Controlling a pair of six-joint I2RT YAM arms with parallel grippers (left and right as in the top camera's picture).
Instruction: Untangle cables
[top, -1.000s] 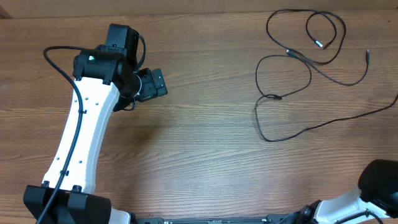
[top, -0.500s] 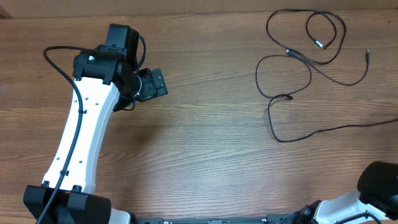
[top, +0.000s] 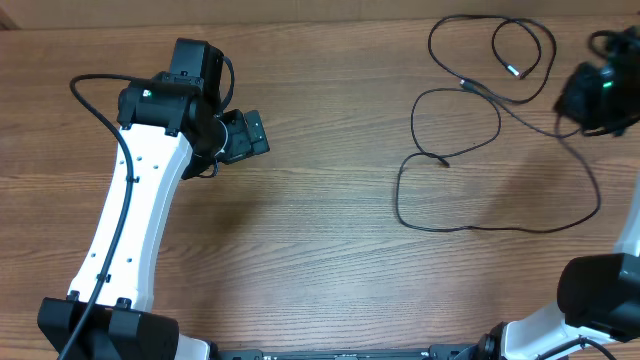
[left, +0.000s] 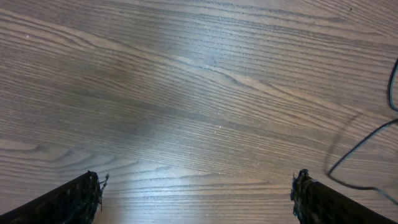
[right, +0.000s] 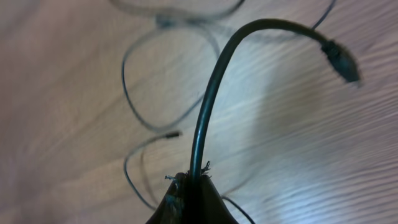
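Several thin black cables (top: 497, 112) lie in loose loops on the wooden table at the upper right. My right gripper (top: 592, 98) hovers at the far right of them, shut on one cable (right: 208, 106). That cable rises from the closed jaws and arcs over to its plug end (right: 341, 61). Its long trailing part (top: 470, 229) sweeps down and left across the table. My left gripper (left: 196, 191) is open over bare wood at the table's left (top: 245, 135), holding nothing. A bit of cable (left: 364, 135) shows at the right edge of the left wrist view.
The white left arm (top: 135, 220) stretches from the near-left edge up towards the table's middle. The base of the right arm (top: 600, 290) sits at the near-right corner. The far edge of the table (top: 320, 22) runs just behind the cable loops.
My right gripper has come into the overhead view at the top right with the cable in it. The cable's long loop has swung and spread to the left. The left arm has not moved.
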